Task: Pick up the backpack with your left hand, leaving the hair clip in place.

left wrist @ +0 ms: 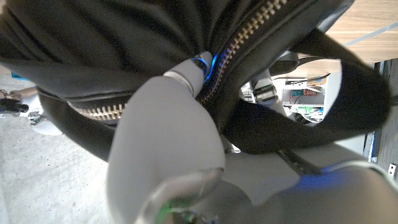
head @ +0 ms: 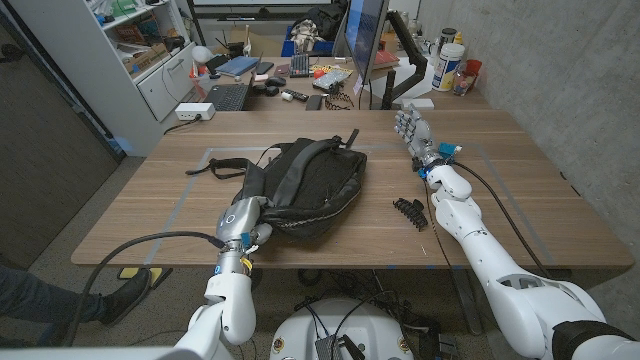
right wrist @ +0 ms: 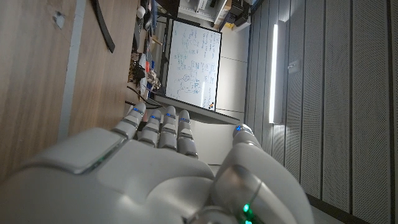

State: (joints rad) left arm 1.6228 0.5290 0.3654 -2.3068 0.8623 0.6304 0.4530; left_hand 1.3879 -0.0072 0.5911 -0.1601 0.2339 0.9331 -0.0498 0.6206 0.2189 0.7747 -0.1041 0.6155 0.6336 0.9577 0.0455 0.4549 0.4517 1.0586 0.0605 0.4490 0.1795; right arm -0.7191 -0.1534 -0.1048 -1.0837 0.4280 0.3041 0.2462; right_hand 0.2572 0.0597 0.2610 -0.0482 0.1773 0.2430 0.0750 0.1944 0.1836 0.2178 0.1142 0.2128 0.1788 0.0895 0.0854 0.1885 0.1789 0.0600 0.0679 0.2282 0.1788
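Observation:
A black backpack (head: 308, 186) lies in the middle of the wooden table (head: 520, 215), its straps trailing toward the far left. My left hand (head: 243, 217) is at the bag's near left corner. In the left wrist view its fingers (left wrist: 186, 73) dig into the black fabric beside the zipper (left wrist: 249, 34), gripping the backpack (left wrist: 112, 37), with a strap (left wrist: 292, 121) looping over the hand. A black hair clip (head: 408, 213) lies on the table right of the bag, apart from it. My right hand (head: 411, 127) stands at the far right with fingers apart and holds nothing (right wrist: 168, 162).
A grey tape outline (head: 190, 178) marks the table around the bag. Behind the table is a cluttered desk with a laptop (head: 228, 96) and a monitor (head: 364, 40). Bottles (head: 450, 68) stand at the back right. A shelf unit (head: 150, 60) is at the far left.

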